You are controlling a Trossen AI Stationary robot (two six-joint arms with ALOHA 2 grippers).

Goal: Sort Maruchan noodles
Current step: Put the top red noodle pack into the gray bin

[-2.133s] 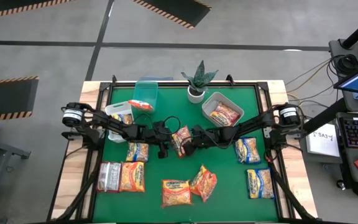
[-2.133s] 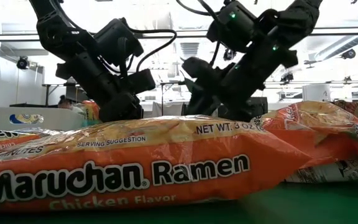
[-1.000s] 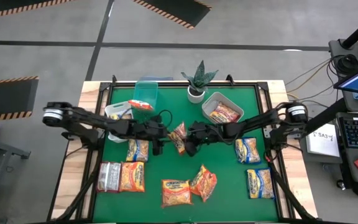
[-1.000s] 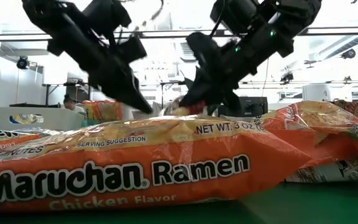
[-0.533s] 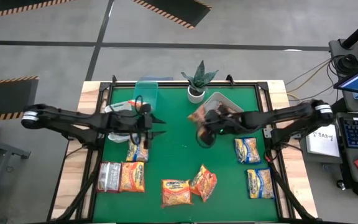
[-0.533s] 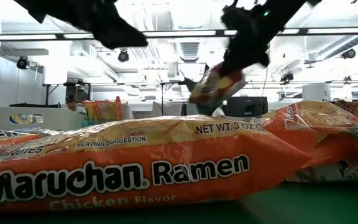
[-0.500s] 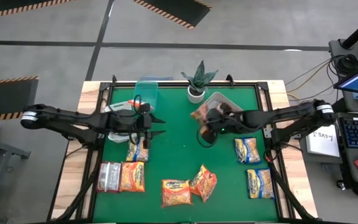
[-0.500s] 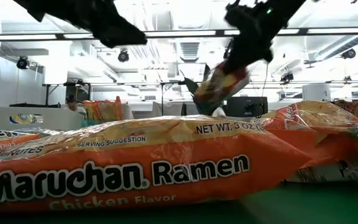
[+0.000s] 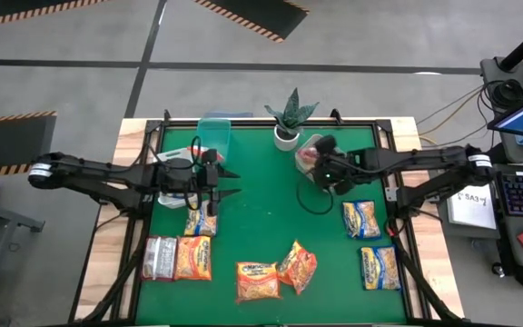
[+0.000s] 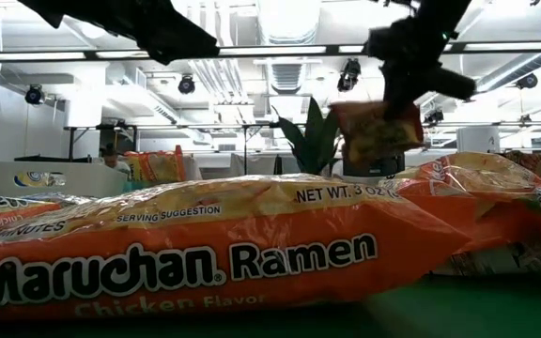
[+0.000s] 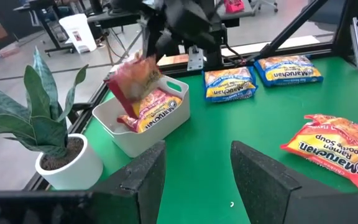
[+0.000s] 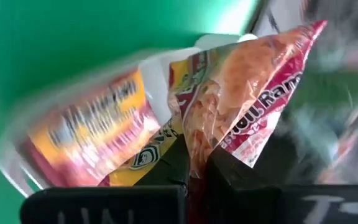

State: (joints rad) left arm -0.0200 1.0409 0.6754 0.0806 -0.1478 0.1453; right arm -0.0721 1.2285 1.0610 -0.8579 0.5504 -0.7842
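We see the right gripper [image 9: 320,162] clamped on a red noodle packet [image 11: 135,78], which hangs below its jaws, directly above the white bin [image 11: 166,121] that already holds another packet [image 11: 156,107]. The left gripper [image 9: 230,182] hovers with its jaws parted and nothing between them, a yellow packet [image 9: 200,221] lying just beside it.

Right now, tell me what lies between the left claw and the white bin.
Only bare green mat. The high view shows nothing between the open left claw and the white bin, over which the right claw holds a red packet.
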